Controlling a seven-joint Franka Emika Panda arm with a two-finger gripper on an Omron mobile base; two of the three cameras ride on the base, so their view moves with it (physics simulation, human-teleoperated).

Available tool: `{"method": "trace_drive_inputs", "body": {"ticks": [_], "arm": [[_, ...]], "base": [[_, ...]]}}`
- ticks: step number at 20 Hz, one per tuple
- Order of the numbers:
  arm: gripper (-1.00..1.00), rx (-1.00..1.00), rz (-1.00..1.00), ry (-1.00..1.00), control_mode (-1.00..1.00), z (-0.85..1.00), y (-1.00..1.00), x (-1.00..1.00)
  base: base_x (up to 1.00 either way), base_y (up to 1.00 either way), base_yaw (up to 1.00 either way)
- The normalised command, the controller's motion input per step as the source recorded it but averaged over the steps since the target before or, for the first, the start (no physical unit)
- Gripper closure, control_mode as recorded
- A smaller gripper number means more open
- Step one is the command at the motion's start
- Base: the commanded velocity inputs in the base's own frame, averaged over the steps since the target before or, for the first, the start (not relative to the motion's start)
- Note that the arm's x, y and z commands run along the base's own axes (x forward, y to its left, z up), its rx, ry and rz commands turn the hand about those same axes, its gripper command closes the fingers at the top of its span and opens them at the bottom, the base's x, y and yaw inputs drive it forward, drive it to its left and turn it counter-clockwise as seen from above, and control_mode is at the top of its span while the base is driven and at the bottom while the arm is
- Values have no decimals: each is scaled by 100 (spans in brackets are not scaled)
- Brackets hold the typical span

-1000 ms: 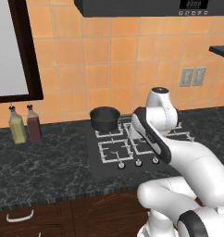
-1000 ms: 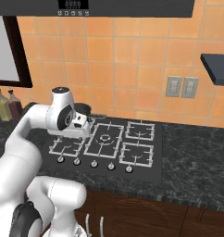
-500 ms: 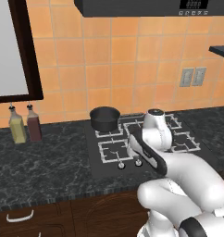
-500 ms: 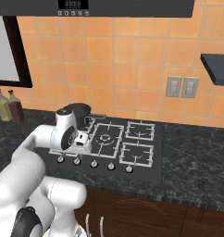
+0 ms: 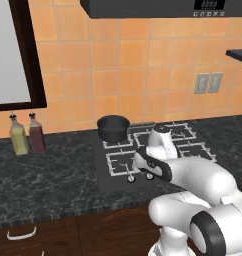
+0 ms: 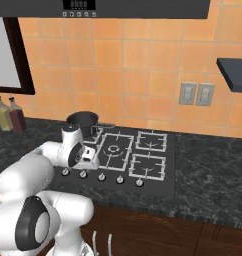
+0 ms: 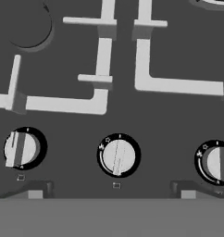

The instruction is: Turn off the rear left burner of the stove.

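Observation:
The stove (image 6: 160, 187) is a black glass cooktop with grey grates and a row of silver knobs along its front. A dark pot (image 5: 113, 128) stands on the rear left burner (image 6: 96, 131), so just part of its grate (image 5: 116, 143) shows. My gripper (image 7: 112, 191) hangs low over the knob row, open, its fingertips (image 7: 36, 190) set wide apart either side of the middle knob (image 7: 117, 156) without touching it. Another knob (image 7: 22, 149) lies to its left and a third (image 7: 219, 162) to its right. In the right base view my hand (image 6: 89, 156) sits just behind the second knob (image 6: 83, 174).
Two bottles (image 5: 27, 134) stand on the dark counter left of the stove. The big double-ring grate (image 6: 115, 149) is in the stove's middle. A window frame (image 5: 28, 65) is on the left wall, and a range hood (image 5: 163, 7) hangs overhead.
The arm has come down from above the grates and forward toward the stove's front, bringing the hand close over the knob row. Pot and bottles have not moved.

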Motion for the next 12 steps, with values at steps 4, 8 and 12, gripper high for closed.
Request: {"method": "trace_drive_inputs", "body": {"ticks": [4,8,12], "arm": [[-100,-1,0,0,-100,-23,0,16],[-100,0,0,2,-100,-32,0,0],[-100,0,0,1,-100,-32,0,-14]], "base": [[0,0,0],[0,0,0],[0,0,0]]}}
